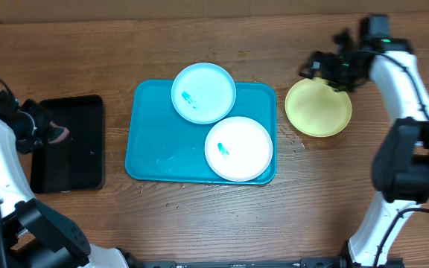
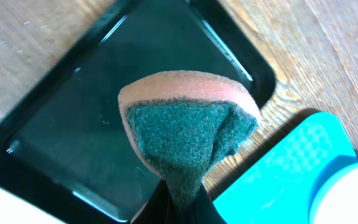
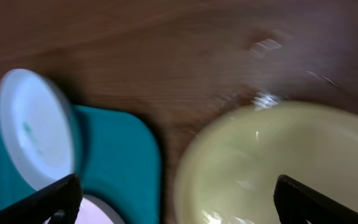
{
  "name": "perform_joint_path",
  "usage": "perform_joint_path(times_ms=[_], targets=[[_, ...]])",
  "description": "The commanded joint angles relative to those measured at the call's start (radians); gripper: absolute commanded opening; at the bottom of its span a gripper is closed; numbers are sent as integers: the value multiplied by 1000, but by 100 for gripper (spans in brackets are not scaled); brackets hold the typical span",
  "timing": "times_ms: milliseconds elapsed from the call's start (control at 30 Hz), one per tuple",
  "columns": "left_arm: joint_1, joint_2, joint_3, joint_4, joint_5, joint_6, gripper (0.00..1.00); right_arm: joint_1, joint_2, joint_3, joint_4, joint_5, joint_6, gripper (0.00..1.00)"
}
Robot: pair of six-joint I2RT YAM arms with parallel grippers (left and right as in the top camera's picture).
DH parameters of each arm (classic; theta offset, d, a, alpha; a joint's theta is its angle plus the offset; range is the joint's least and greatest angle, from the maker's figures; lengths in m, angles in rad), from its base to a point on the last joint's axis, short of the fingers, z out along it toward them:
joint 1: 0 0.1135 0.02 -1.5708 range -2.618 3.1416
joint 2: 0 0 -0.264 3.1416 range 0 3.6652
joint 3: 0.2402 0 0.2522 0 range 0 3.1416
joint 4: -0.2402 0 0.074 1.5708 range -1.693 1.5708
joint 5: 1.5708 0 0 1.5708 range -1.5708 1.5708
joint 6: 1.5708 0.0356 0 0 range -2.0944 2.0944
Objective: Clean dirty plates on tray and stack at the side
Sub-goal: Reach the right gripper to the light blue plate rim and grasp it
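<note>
Sponge [image 2: 188, 134] pinched in my left gripper [image 2: 173, 200] hangs at the left edge, blue plate [image 1: 203, 93] rightward; right gripper [image 3: 176, 199] spread.

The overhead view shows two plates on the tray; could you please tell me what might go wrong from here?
1. The light blue plate overhangs the far rim of the tray, so scrubbing pressure may tip or slide it.
2. The left fingers pinch the sponge only at its lower edge, so it might twist loose during wiping.
</note>
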Motion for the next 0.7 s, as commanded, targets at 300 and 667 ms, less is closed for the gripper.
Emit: perform_joint_path(times_ms=[300, 667], targets=[[-110, 2, 6, 20, 8, 94, 4, 481, 94, 19, 310, 474, 113, 100], [-110, 2, 6, 19, 8, 94, 4, 494, 191, 19, 389, 459, 49, 61]])
